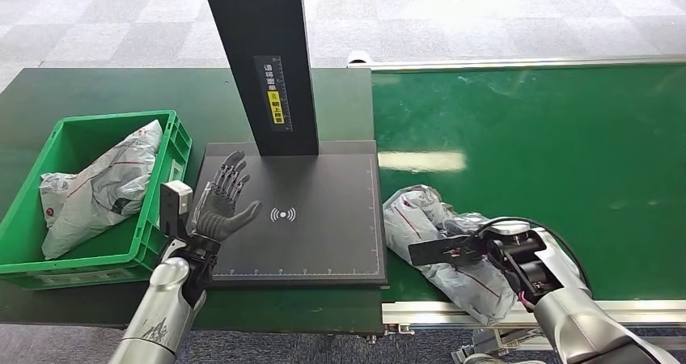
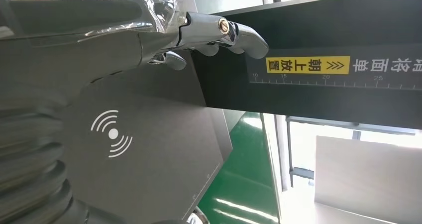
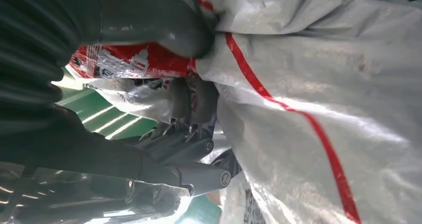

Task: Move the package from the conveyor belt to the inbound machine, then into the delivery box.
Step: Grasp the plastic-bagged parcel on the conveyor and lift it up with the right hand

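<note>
Progress: early, by my reading. The package (image 1: 441, 239) lies on the green conveyor belt (image 1: 550, 162), at its near edge just beside the inbound machine (image 1: 323, 218); nothing rests on the machine's plate yet.
Done: the right hand (image 1: 477, 247) has its grip on the package; in the right wrist view the thumb and fingers (image 3: 194, 97) pinch a fold of the bag.
Left: lift, carry to the scan plate, then on to the delivery box (image 1: 57, 255).
Left hand: the left hand (image 1: 226, 202) hovers over the plate's left side, fingers spread wide, holding nothing.
Package material: crinkled grey-white plastic mailer with thin red lines, soft and lumpy (likely to sag and slip when lifted).
Machine: flat matte black plate with a white wireless symbol (image 1: 282, 214), ruler ticks along its edges, and a black upright column (image 1: 263, 57) bearing a yellow label.
Box: rigid green plastic crate with ribbed walls, already holding another grey bag (image 1: 101, 186).
Belt: smooth, glossy green, reflecting light.
</note>
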`<state>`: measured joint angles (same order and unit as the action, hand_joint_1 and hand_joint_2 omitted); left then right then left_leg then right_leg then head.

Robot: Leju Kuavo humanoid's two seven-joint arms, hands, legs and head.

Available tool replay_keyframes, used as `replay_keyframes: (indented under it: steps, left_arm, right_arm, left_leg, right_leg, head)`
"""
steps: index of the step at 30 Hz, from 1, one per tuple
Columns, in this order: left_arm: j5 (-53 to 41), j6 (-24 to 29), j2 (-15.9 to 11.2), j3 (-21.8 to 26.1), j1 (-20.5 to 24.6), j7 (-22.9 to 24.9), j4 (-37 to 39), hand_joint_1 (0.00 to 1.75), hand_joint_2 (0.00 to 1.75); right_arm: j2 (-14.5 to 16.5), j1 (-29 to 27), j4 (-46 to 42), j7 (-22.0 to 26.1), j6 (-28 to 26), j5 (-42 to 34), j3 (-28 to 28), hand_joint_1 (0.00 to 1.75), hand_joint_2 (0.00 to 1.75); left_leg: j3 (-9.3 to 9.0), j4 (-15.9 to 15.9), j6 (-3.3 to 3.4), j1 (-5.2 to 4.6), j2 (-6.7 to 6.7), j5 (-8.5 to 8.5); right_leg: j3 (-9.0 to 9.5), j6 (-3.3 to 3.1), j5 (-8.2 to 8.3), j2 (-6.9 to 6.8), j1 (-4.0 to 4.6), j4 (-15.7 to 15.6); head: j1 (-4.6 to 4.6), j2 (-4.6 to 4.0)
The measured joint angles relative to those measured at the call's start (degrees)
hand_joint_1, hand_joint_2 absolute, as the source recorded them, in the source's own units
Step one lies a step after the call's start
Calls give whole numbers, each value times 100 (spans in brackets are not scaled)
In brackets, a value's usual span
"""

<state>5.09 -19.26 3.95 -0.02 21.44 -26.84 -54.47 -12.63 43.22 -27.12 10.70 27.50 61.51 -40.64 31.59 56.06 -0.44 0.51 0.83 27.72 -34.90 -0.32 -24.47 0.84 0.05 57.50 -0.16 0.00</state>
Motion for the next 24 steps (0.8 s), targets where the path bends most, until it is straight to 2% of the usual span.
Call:
replay_keyframes:
  steps: [14,24]
  left_arm:
    - [23,0,-8,-2,22,1,4,0,175]
    - [46,9,-24,-19,22,2,4,0,175]
  right_arm:
    - [63,13,31,56,13,-59,-163,175,175]
    - [55,-8,31,78,-71,-385,-328,175,175]
  left_leg:
    - [0,0,0,-1,1,0]
    - [0,0,0,-1,2,0]
  right_leg:
    - [0,0,0,0,-1,0]
    - [1,1,-1,0,-1,0]
  head:
    - [1,0]
    - [-1,-1]
